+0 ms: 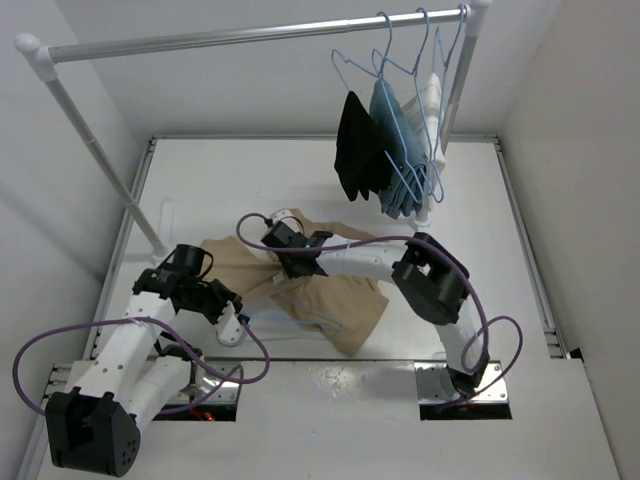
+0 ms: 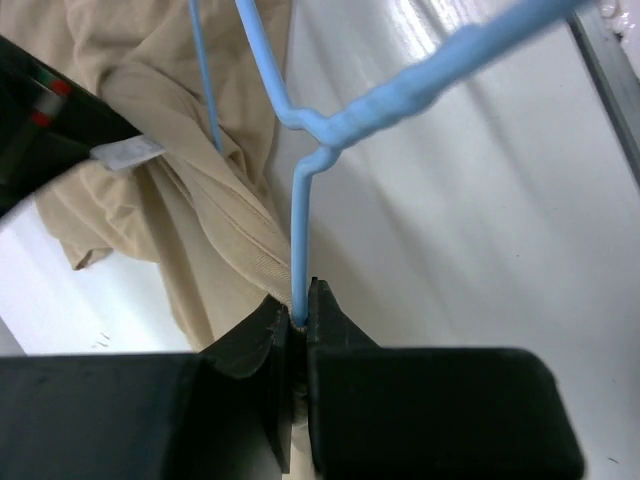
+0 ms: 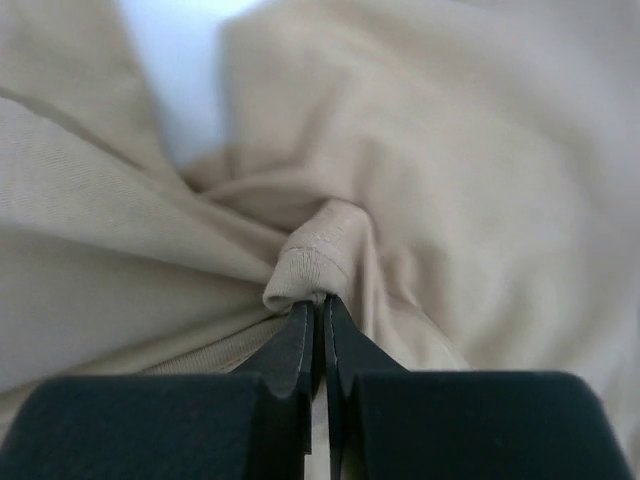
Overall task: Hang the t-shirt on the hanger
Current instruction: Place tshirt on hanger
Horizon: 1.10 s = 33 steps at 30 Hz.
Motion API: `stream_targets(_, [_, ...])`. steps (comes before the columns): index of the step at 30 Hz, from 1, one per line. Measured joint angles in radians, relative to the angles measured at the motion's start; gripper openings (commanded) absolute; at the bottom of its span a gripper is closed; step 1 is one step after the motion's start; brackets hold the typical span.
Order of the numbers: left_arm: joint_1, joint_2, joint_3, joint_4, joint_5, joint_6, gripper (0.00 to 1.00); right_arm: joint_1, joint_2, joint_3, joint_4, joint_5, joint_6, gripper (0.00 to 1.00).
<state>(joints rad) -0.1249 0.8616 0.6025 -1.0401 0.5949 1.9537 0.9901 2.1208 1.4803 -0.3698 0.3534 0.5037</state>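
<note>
top external view: the tan short-sleeved cotton t-shirt (image 1: 335, 300) lies crumpled on the white table (image 1: 470, 210), near the front edge between the two arms. the left gripper (image 1: 232, 325) sits at the t-shirt's left margin, and the right gripper (image 1: 292, 258) is down on the cloth near its upper middle. closure of either cannot be told from here. at the back, a metal rail (image 1: 250, 37) carries other blue hangers with a black garment (image 1: 358, 150), a blue garment (image 1: 398, 165) and a white garment (image 1: 432, 95)

left wrist view: the left gripper is clamped on the thin light-blue wire hanger (image 2: 300, 240), gripping the wire just below its twisted neck. one wire runs down into the t-shirt's folds beside a white label (image 2: 125, 152); how far inside it reaches cannot be told

right wrist view: the right gripper is pinched tight on a small stitched-edge fold of the t-shirt

risks, as judged: the round wire may twist or slip between the pads if the cloth drags on it. the right pinch holds only a narrow fold and could pull free, or it may trap two layers, closing the opening so that the hanger snags

condition of the t-shirt: soft, limp, heavily wrinkled and bunched, with no neck opening clearly identifiable
</note>
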Motion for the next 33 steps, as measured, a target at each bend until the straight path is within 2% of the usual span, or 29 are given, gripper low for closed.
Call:
stream_targets(4, [0.0,-0.001,0.0,0.019,0.014,-0.002,0.0,-0.014,-0.14,-0.116,0.028,0.06,0.039,0.0])
stream_targets(9, [0.0,-0.006,0.0,0.044,0.037,-0.015,0.0,-0.032,-0.251,-0.179,0.047,0.073,0.064,0.0])
stream_targets(17, [0.019,0.039,0.071,0.066,0.128,-0.209,0.0,-0.048,-0.356,-0.34,0.056,0.084,0.106,0.0])
stream_targets(26, [0.026,0.044,0.062,0.01,0.152,-0.148,0.0,-0.075,-0.409,-0.434,0.146,-0.065,0.101,0.01])
stream_targets(28, [0.026,0.044,0.058,-0.008,0.147,-0.125,0.0,-0.08,-0.41,-0.438,0.163,-0.09,0.101,0.05])
stream_targets(30, [0.026,0.039,0.048,-0.021,0.14,-0.106,0.0,-0.085,-0.407,-0.426,0.165,-0.111,0.101,0.18])
stream_targets(33, [0.026,0.028,0.031,-0.031,0.13,-0.105,0.0,-0.09,-0.352,-0.336,0.143,-0.135,0.1,0.3])
